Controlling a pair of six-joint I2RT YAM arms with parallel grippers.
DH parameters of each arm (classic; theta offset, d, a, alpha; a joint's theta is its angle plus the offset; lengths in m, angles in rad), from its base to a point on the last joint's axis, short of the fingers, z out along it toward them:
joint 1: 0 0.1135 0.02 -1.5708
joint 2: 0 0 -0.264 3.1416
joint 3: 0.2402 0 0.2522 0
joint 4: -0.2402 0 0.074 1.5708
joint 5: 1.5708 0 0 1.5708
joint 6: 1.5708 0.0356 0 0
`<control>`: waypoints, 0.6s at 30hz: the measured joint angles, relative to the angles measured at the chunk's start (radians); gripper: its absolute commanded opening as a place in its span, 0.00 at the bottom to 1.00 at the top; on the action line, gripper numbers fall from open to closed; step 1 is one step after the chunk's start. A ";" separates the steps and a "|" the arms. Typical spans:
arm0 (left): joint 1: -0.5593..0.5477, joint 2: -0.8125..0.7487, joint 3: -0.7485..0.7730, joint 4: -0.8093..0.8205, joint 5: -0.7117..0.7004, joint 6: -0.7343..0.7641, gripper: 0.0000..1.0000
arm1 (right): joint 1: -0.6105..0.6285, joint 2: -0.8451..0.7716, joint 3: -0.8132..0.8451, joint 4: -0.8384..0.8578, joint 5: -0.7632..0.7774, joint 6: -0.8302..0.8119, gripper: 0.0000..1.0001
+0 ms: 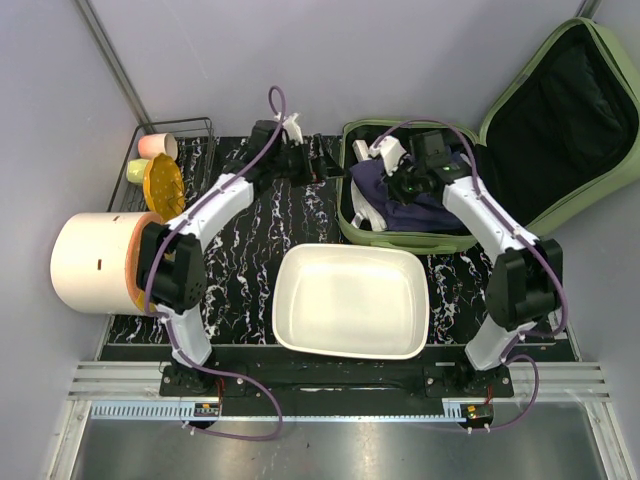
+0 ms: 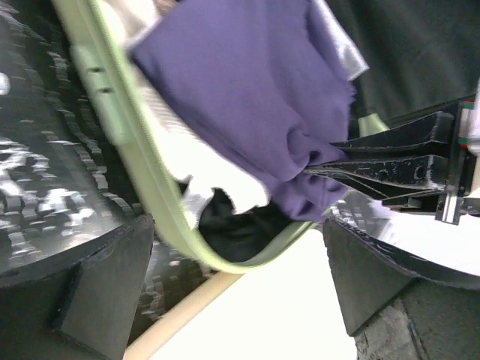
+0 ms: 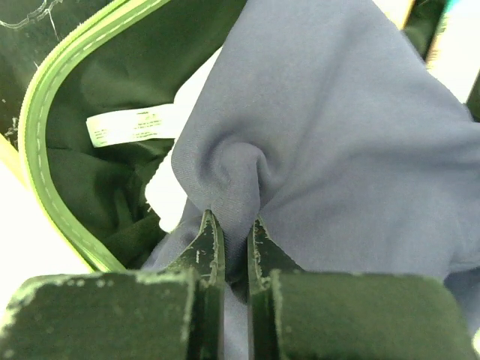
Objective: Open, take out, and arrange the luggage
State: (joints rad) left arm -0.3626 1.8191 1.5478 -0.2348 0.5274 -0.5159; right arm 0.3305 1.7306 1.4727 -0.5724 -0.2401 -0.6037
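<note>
The purple cloth [image 3: 337, 135] is judged to be the thing now being taken out of the luggage [image 1: 344, 205]. The luggage lies open directly beneath the right gripper [image 3: 231, 225], with its lid thrown back beyond it. The lift is best made straight up until the cloth hangs clear of the green rim. It is then best carried to the bin [image 1: 350, 300] on the gripper's near side. Only a small fold is pinched, so a slow pull is advised. The white cloth [image 3: 161, 196] just under the fingertips may be dragged along.

The right gripper is closed tight on that fold, the jaws nearly meeting. The left gripper [image 2: 240, 300] is held wide open and empty, with the luggage rim just ahead of its fingers.
</note>
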 measured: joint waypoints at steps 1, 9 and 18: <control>-0.019 0.016 0.008 0.021 0.007 -0.057 0.99 | -0.016 -0.020 0.000 0.000 -0.021 0.008 0.00; -0.118 0.150 0.157 0.123 0.019 -0.341 0.99 | -0.049 -0.114 -0.007 0.024 -0.100 0.035 0.00; -0.163 0.221 0.162 0.161 0.006 -0.465 0.99 | -0.042 -0.106 -0.066 0.029 -0.060 -0.041 0.62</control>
State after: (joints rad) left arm -0.5259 2.0399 1.7096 -0.0734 0.5335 -0.9813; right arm 0.2882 1.6249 1.4067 -0.5434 -0.3004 -0.6449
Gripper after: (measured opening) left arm 0.988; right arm 0.333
